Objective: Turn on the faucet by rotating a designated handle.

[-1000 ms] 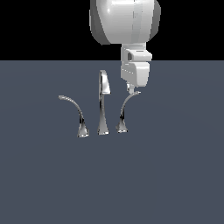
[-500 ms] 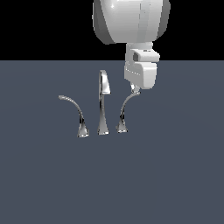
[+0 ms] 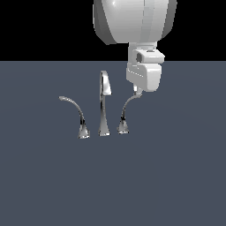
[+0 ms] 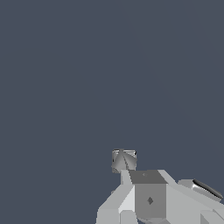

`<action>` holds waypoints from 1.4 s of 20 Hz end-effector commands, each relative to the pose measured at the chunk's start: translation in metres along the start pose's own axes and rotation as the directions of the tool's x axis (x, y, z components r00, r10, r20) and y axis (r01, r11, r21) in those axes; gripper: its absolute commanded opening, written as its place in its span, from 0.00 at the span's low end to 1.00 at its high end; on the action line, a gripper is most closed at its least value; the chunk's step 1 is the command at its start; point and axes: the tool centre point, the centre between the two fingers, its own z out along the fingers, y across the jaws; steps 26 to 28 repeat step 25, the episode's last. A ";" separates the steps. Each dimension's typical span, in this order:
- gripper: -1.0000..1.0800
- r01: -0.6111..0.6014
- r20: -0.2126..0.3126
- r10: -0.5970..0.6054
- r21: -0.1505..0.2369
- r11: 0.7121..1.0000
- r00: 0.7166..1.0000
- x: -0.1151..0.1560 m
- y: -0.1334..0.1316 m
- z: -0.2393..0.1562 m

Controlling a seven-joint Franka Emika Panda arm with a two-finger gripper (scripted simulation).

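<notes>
The faucet (image 3: pixel 104 110) is seen in the middle of the exterior view. It is small and shiny, and it stands on a flat dark grey floor (image 3: pixel 53 185). A tall thin spout (image 3: pixel 104 95) is found in its middle, on a base that widens at the bottom.

Two bent levers are seen beside the spout. The long lever (image 3: pixel 75 112) is placed on the exterior view's left and bends far out to that side. The handle (image 3: pixel 126 112) is placed on the exterior view's right, just beside the spout. It is shorter and steeper, and it curves up from its wide base to a pale tip.

The big white arm (image 3: pixel 134 20) is hung from above. The gripper (image 3: pixel 138 92) is held right at the pale tip of the handle. The tip is partly hidden behind the white gripper body, so it cannot be told if the tip is touched.

In the wrist view, the grey gripper parts (image 4: pixel 148 199) are seen up close over the dark floor. A small shiny piece (image 4: pixel 124 160) is seen just past them, and it cannot be told which part of the faucet it is. It cannot be told if the gripper is spread apart or closed.
</notes>
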 end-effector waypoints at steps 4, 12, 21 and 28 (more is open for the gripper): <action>0.00 -0.003 0.003 0.003 -0.015 1.000 1.000 -0.005 0.023 0.000; 0.00 -0.012 0.001 0.012 -0.012 1.000 1.000 -0.004 0.038 0.000; 0.00 -0.009 0.002 0.009 -0.017 1.000 1.000 -0.039 0.056 -0.001; 0.00 -0.008 0.003 0.008 -0.018 1.000 1.000 -0.051 0.062 -0.001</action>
